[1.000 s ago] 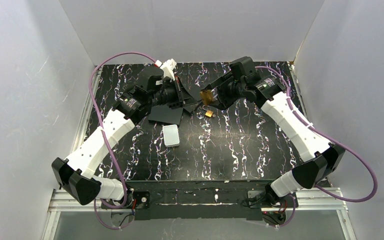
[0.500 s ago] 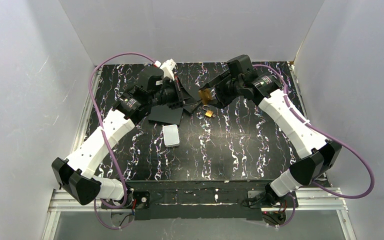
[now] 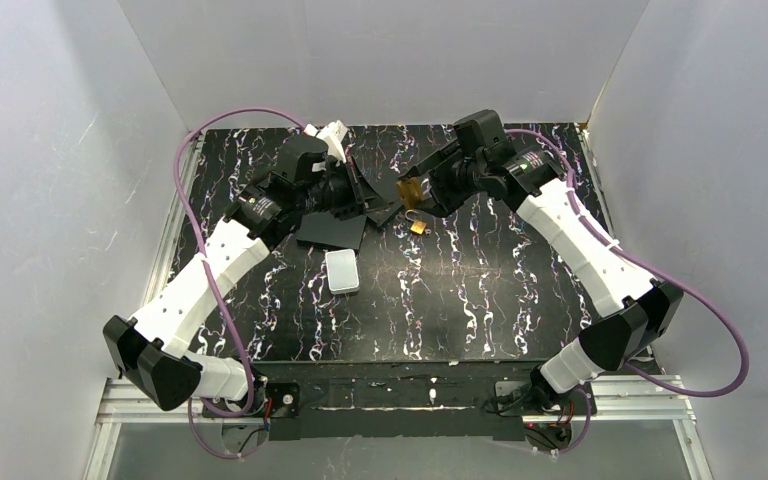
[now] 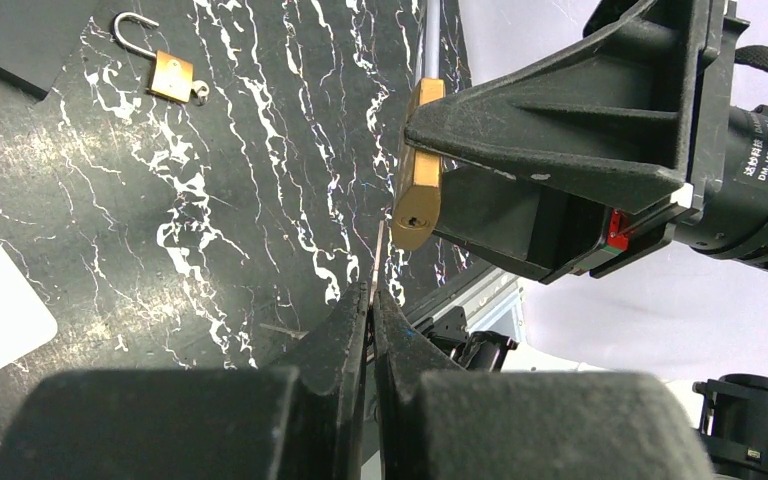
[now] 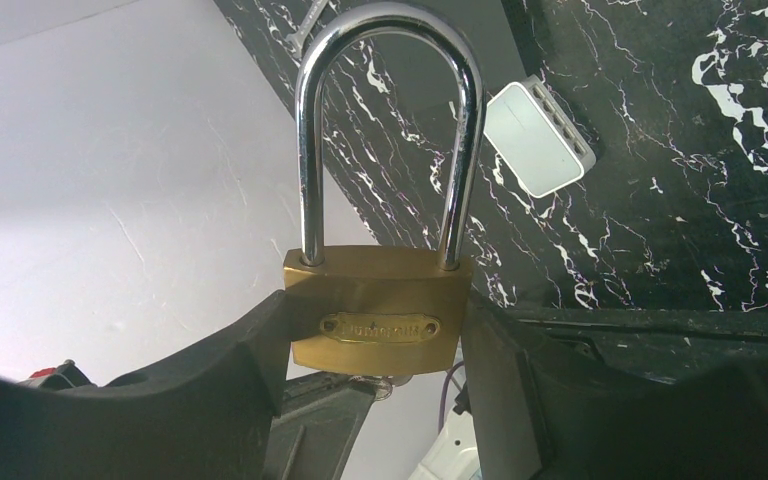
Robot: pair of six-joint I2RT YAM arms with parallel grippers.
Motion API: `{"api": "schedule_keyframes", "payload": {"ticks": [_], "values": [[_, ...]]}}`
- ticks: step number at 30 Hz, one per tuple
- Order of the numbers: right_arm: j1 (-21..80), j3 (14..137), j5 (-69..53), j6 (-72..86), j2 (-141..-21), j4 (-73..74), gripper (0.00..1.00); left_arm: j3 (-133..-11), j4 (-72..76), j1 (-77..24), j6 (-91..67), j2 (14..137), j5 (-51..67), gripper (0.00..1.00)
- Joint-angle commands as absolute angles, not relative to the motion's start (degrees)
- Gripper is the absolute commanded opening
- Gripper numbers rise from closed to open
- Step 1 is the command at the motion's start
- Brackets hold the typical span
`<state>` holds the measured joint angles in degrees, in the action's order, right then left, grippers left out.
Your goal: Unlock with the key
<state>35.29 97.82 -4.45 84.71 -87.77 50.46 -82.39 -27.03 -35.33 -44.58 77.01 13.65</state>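
We see the large brass padlock with a chrome U-shaped shackle (image 5: 380, 295) lifted off the black white-veined marbled table (image 3: 480, 290). The right gripper (image 5: 380, 345) has its 2 black fingers spread wide and pressed against the 2 sides of the padlock's body. Both shackle legs sit down in the body, so it looks locked, and an oval nameplate shows on the broad face. In the left wrist view the keyhole in its narrow bottom face points toward the left gripper (image 4: 371, 305), whose jaws are squeezed together on a thin silver key (image 4: 378, 250) seen edge-on. The key's tip is just beside that bottom face, not in the keyhole. From above, a small brass padlock with its shackle swung open (image 3: 418, 226) lies on the table just on the padlock's near side. A flat black sheet (image 3: 332, 230) lies to the padlock's left, and a white rectangular box (image 3: 342, 270) lies farther toward the near left.
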Motion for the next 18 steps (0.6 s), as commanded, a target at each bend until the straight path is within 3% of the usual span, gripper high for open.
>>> {"api": "schedule_keyframes", "payload": {"ticks": [1,10,18], "values": [[35.51,99.61,-4.53,85.47,-85.61,45.79,0.01,-81.96,-26.04,-35.43,-44.41,74.79,13.41,0.0],[35.51,100.32,-1.88,84.81,-86.13,47.21,0.01,-81.29,-24.18,-35.42,-43.49,73.44,14.79,0.0],[35.51,111.09,1.66,81.3,-90.89,62.41,0.01,-84.76,-30.35,-35.54,-24.29,73.17,14.87,0.0]]}}
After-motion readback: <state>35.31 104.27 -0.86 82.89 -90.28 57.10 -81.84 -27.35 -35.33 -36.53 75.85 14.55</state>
